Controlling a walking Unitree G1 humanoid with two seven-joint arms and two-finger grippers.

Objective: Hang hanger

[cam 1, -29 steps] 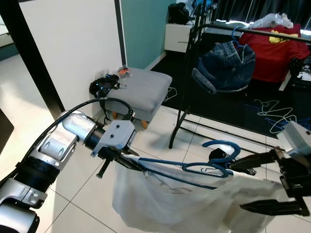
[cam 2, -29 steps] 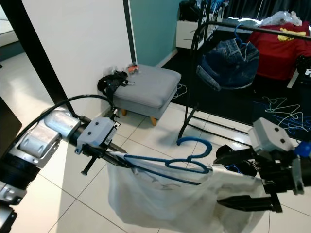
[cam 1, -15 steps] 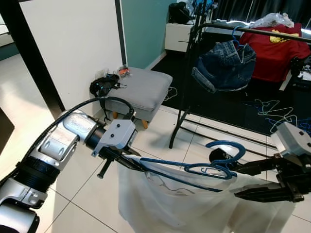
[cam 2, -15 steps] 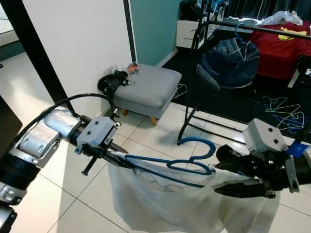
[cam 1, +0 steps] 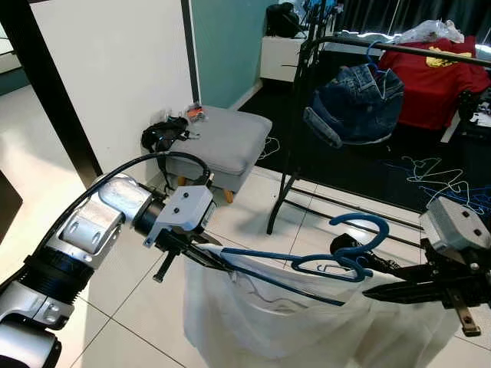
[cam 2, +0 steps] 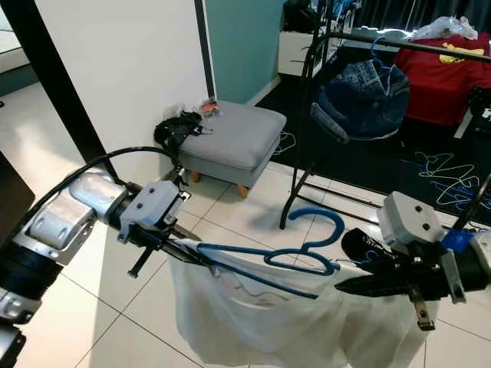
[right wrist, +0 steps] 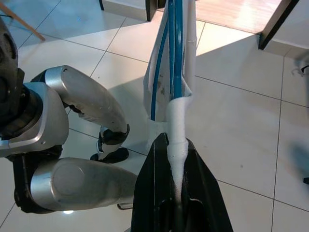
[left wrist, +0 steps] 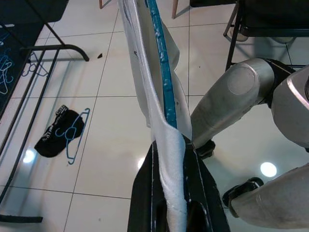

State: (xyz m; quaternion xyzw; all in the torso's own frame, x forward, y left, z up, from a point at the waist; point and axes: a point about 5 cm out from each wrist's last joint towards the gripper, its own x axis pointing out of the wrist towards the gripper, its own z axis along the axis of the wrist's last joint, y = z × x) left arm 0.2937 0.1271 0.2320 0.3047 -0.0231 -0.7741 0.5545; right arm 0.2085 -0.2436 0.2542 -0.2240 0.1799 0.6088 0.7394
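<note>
Hanger (cam 1: 307, 264), draped with white cloth (cam 1: 307, 330), is clamped at both ends by left gripper (left wrist: 169, 145) and right gripper (right wrist: 177, 145); lift level, hook toward rail (cam 1: 399, 47).

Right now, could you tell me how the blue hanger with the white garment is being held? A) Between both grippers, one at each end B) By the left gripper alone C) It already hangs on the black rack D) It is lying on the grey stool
A: the left gripper and the right gripper each pinch an end of the blue hanger, with the white garment draped below it, in front of the black rack.
</note>
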